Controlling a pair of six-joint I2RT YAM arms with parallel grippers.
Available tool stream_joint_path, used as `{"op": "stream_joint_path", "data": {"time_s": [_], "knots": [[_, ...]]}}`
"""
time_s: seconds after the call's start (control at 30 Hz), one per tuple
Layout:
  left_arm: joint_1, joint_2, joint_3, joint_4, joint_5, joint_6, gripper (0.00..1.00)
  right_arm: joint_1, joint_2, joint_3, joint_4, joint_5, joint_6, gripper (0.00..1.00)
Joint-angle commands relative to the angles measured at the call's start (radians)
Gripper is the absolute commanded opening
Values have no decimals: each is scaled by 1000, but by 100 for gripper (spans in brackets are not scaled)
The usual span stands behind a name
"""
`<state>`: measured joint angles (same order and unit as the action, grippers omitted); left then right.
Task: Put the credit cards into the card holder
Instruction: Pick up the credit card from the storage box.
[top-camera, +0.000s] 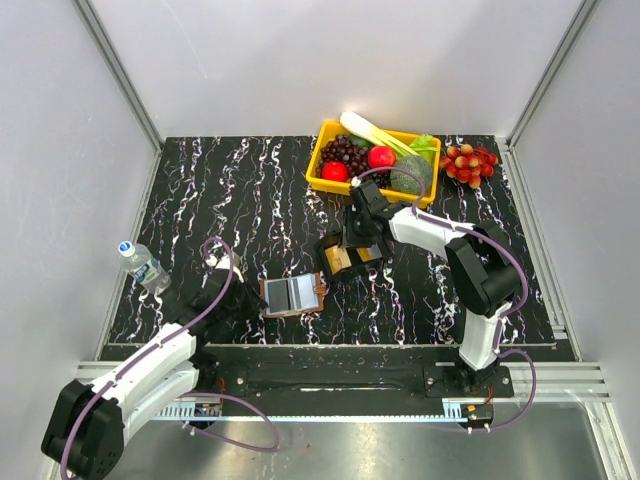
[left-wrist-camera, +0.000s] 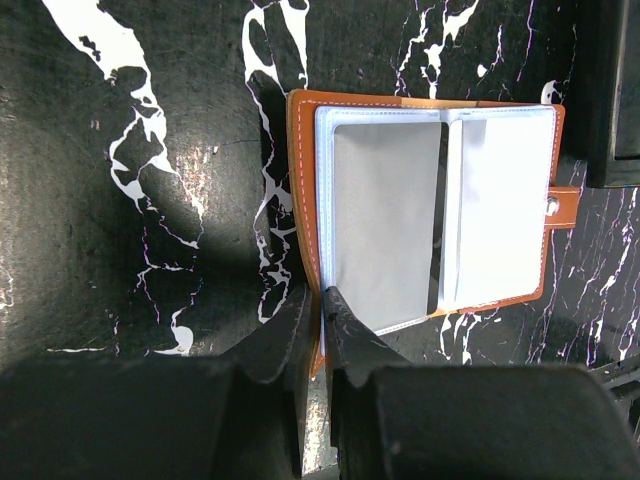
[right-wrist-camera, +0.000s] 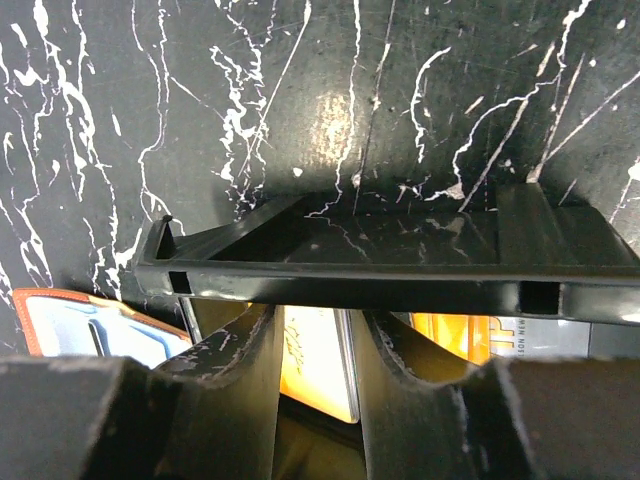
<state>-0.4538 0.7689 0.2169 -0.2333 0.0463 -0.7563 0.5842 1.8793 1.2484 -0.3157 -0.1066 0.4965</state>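
Note:
The brown card holder (top-camera: 292, 296) lies open on the black marbled table, pale pockets up. My left gripper (top-camera: 255, 297) is shut on its near-left edge; in the left wrist view the fingertips (left-wrist-camera: 322, 300) pinch the orange-brown cover of the card holder (left-wrist-camera: 430, 210). A grey credit card (left-wrist-camera: 385, 215) sits in its left pocket. My right gripper (top-camera: 355, 250) reaches down into a small black box (top-camera: 350, 258). Its fingers (right-wrist-camera: 312, 340) stand apart with an orange credit card (right-wrist-camera: 315, 370) in the gap. Another orange card (right-wrist-camera: 450, 335) shows behind the box rim (right-wrist-camera: 380, 280).
A yellow basket (top-camera: 325, 135) of toy fruit and vegetables stands at the back, with red grapes (top-camera: 470, 162) to its right. A water bottle (top-camera: 143, 263) lies at the left edge. A corner of the card holder (right-wrist-camera: 90, 325) shows left of the box.

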Motion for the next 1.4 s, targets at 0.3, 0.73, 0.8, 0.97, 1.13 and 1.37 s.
{"op": "stream_joint_path", "data": {"time_s": [0.3, 0.73, 0.8, 0.97, 1.13, 1.37], "knots": [[7, 0, 29, 31, 13, 18, 12, -1, 23, 3, 38, -117, 13, 35], [7, 3, 27, 34, 20, 18, 12, 0, 17, 16, 18, -116, 8, 34], [7, 3, 29, 35, 18, 18, 12, 0, -11, 13, 20, -114, 10, 33], [9, 7, 29, 42, 20, 17, 12, 2, -46, 8, 23, -151, 10, 31], [7, 12, 30, 46, 21, 17, 12, 20, -39, 13, 26, -194, 10, 29], [7, 13, 30, 48, 23, 18, 12, 51, -45, 17, 43, -205, 19, 26]]}}
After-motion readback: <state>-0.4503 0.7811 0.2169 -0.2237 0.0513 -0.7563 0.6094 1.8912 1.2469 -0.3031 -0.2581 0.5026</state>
